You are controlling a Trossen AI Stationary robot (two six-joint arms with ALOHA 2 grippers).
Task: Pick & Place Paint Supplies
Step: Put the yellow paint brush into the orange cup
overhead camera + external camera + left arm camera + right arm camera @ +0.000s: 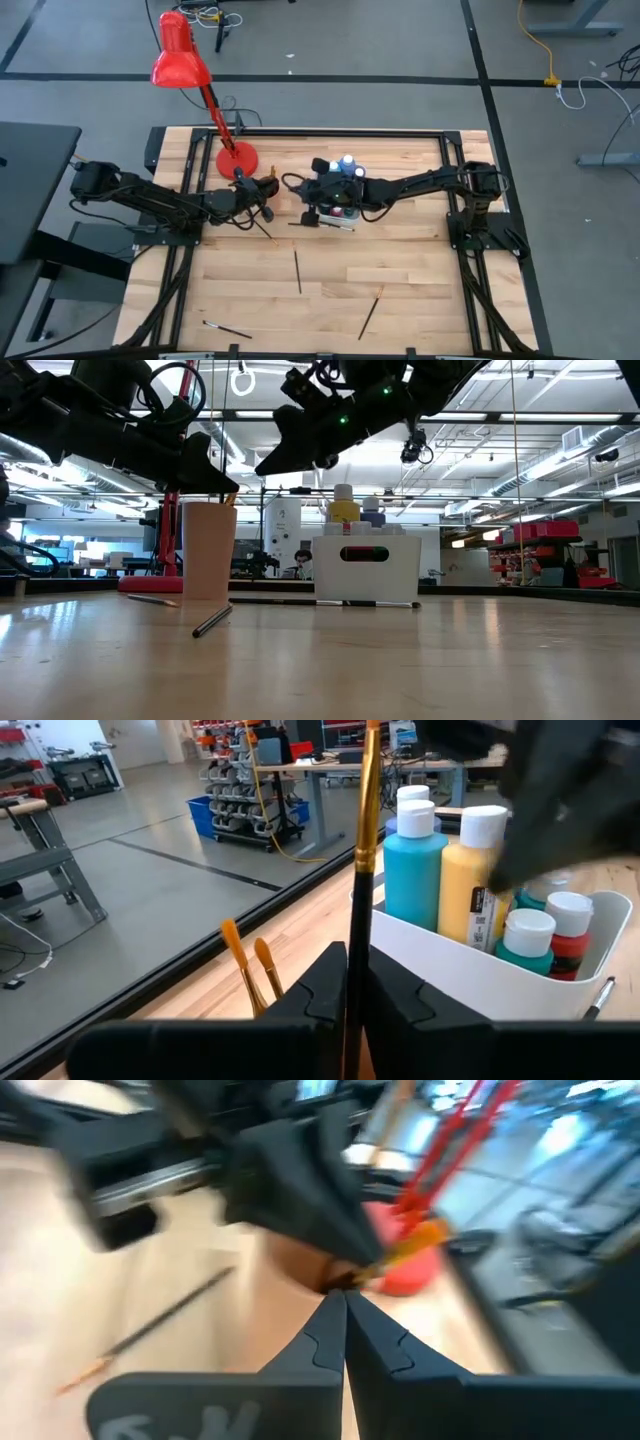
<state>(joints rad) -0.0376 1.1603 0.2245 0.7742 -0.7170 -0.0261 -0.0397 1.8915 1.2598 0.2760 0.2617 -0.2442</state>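
White bin (364, 568) sits mid-desk toward the far edge, holding paint bottles (440, 880); left wrist view shows five caps, low view about five tops. Left gripper (350, 995) is clamped on one dark-handled brush (362, 870), over the tan cup (209, 550) just beside the red lamp base (237, 159). Two orange-tipped brushes (250, 965) stand in the cup, seen best from the left wrist. Right gripper (345, 1312) is pinched together, holding nothing, between the cup and the bin. Five loose brushes on the desk: one (297, 271) mid-desk, one (369, 312) and one (227, 328) near the front edge, one (262, 229) beside the cup, one along the bin's near side.
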